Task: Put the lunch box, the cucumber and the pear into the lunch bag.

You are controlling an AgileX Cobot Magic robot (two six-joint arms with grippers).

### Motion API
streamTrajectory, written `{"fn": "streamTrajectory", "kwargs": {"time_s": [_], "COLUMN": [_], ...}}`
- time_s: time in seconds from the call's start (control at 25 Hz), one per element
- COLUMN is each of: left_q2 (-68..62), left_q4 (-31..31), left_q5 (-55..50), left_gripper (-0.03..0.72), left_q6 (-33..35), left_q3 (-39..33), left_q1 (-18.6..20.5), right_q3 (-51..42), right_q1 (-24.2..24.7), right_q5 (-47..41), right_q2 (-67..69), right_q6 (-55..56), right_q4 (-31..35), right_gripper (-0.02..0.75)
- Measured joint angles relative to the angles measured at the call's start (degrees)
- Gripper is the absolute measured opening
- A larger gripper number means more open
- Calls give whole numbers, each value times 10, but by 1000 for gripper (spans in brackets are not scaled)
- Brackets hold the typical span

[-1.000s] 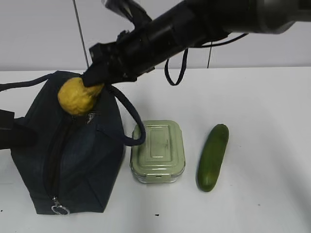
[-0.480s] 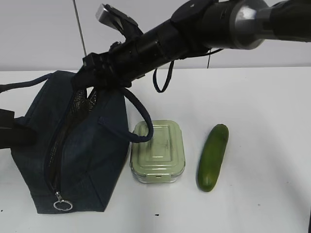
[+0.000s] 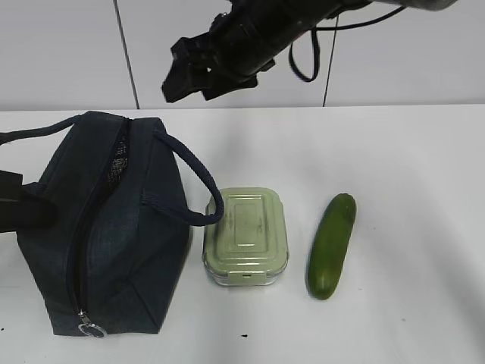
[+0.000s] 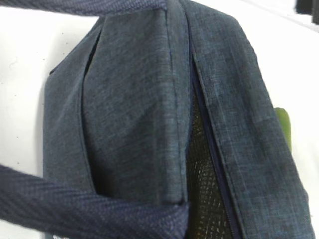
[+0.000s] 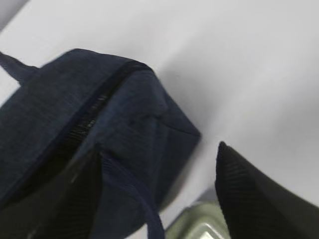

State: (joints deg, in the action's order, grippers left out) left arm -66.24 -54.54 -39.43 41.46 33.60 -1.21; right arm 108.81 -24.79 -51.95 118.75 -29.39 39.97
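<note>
right gripper [image 3: 186, 76] hangs high above the lunch bag [image 3: 106, 227], its fingers [image 5: 254, 199] spread wide with nothing between them. no pear in sight anywhere, so by my read it's down inside the bag. the zip mouth gapes, black mesh lining showing. the left gripper is hard to make out at the bag's left edge; the wrist view shows a handle strap [image 4: 84, 209] right across the lens, and i take its fingers as pinched closed, probably on that handle to keep the mouth open. lunch box [image 3: 246, 236] sits on the desk [image 3: 409, 167] just beside the bag, a handle loop touching its lid. cucumber [image 3: 331, 245] lies near its right. next grab: come straight down, span the narrow width, and mind that loop.
</note>
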Motion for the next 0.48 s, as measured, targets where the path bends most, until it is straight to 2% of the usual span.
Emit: {"fn": "streamTrajectory", "kwargs": {"time_s": [0.04, 0.2, 0.48], "left_q2": [0, 0, 0], "left_q4": [0, 0, 0], "left_q5": [0, 0, 1], "left_gripper": [-15, -15, -15], "left_q6": [0, 0, 0], "left_q3": [0, 0, 0], "left_q1": [0, 0, 0], "right_q3": [7, 10, 10], "right_q1": [2, 2, 2], "right_q5": [-9, -58, -178], "right_q2": [-8, -22, -23], "right_q6": [47, 154, 233], "right_q4": [-61, -188, -336], "right_gripper": [545, 545, 545]}}
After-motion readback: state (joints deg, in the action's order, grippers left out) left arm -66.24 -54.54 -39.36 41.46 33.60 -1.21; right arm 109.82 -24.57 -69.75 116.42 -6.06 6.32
